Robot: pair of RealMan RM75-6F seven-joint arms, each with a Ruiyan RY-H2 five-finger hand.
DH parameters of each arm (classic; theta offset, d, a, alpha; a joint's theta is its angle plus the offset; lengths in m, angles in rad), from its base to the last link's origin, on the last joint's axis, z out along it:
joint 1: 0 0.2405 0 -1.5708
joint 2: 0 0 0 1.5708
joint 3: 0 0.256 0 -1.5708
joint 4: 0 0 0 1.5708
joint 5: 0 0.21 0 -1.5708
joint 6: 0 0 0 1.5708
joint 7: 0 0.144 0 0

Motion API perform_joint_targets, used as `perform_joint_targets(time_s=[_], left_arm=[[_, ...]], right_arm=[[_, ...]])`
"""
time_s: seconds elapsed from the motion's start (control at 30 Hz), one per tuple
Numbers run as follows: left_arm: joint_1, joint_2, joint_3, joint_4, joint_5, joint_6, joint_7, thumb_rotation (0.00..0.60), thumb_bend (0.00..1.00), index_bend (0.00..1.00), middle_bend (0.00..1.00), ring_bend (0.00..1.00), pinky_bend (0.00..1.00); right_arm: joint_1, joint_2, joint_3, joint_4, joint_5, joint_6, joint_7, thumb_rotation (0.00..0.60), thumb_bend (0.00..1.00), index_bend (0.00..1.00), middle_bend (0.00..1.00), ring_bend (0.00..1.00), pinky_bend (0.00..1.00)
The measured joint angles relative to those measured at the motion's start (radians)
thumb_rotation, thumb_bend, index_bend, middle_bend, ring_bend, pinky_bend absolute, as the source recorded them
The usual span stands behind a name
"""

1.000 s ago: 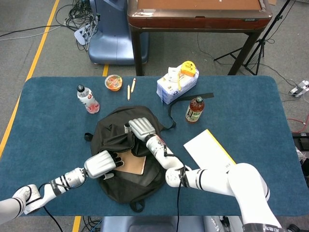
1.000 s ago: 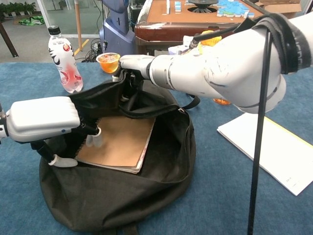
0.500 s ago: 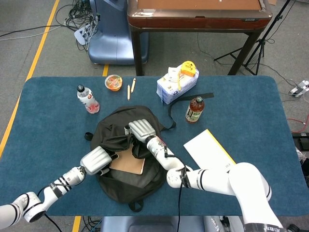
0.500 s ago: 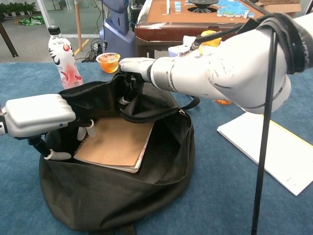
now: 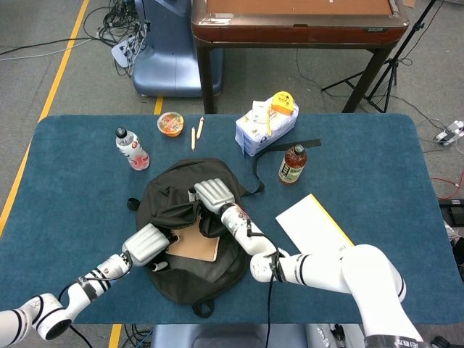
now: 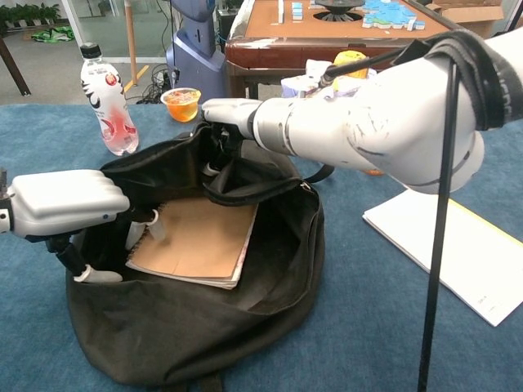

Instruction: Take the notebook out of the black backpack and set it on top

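The black backpack (image 5: 190, 239) lies open on the blue desk (image 5: 65, 196), and everything here is placed from it. The brown notebook (image 6: 200, 241) is inside the backpack, flat in the open mouth, its cover showing. The left hand (image 6: 65, 202) is at the backpack's near-left edge; its fingertips (image 6: 153, 229) reach down to the notebook's left edge, but whether they actually pinch it cannot be told from either view. The right hand (image 5: 213, 193) is at the far rim of the opening, fingers clamped on the upper flap of fabric and lifting it clear of the notebook. Beyond the backpack on the left stands a water bottle (image 5: 131, 148), with a small cup (image 5: 170, 123) further back. To the backpack's right lies a white and yellow pad (image 5: 313, 226), and behind that a dark drink bottle (image 5: 292, 164).
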Motion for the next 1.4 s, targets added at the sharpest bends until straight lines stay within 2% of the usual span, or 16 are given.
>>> perform_joint_targets(time_s=[0.27, 0.3, 0.4, 0.5, 0.8, 0.97, 1.17, 1.4], left_arm=[[-0.023, 0.006, 0.014, -0.062, 0.058, 0.001, -0.147, 0.502, 0.21, 0.25, 0.42, 0.43, 0.44], [-0.025, 0.006, 0.015, -0.063, 0.069, 0.007, -0.152, 0.511, 0.21, 0.25, 0.41, 0.43, 0.44], [-0.028, 0.003, 0.012, -0.052, 0.091, 0.038, -0.146, 0.587, 0.21, 0.25, 0.39, 0.42, 0.44], [-0.025, -0.01, 0.008, -0.014, 0.119, 0.085, -0.15, 0.6, 0.22, 0.28, 0.38, 0.42, 0.44], [-0.028, -0.098, 0.029, 0.258, 0.277, 0.258, -0.233, 0.6, 0.21, 0.3, 0.38, 0.4, 0.43], [-0.038, -0.156, 0.058, 0.426, 0.357, 0.345, -0.282, 0.6, 0.21, 0.26, 0.31, 0.34, 0.41], [-0.036, -0.22, 0.092, 0.562, 0.407, 0.43, -0.317, 0.6, 0.21, 0.19, 0.25, 0.28, 0.37], [-0.026, -0.285, 0.108, 0.696, 0.424, 0.497, -0.342, 0.6, 0.21, 0.18, 0.22, 0.26, 0.36]], right_arm=[[0.001, -0.007, -0.003, 0.009, -0.003, 0.009, -0.005, 0.6, 0.98, 0.74, 0.57, 0.48, 0.49], [0.001, -0.007, -0.003, 0.009, -0.003, 0.01, -0.006, 0.6, 0.98, 0.74, 0.57, 0.48, 0.49], [-0.001, -0.005, -0.004, 0.005, -0.001, 0.007, -0.005, 0.6, 0.98, 0.74, 0.57, 0.48, 0.49], [-0.003, -0.003, -0.005, 0.001, -0.002, 0.005, -0.005, 0.6, 0.98, 0.74, 0.57, 0.48, 0.49], [-0.003, -0.003, -0.01, -0.007, -0.005, 0.004, -0.007, 0.6, 0.98, 0.74, 0.57, 0.48, 0.49], [-0.003, -0.001, -0.013, -0.008, -0.001, 0.006, -0.014, 0.6, 0.98, 0.74, 0.57, 0.48, 0.49], [0.0, -0.002, -0.012, -0.003, 0.014, 0.001, -0.015, 0.6, 0.98, 0.74, 0.57, 0.48, 0.49], [0.012, 0.009, -0.002, 0.007, 0.039, -0.02, -0.016, 0.6, 0.98, 0.74, 0.57, 0.48, 0.49]])
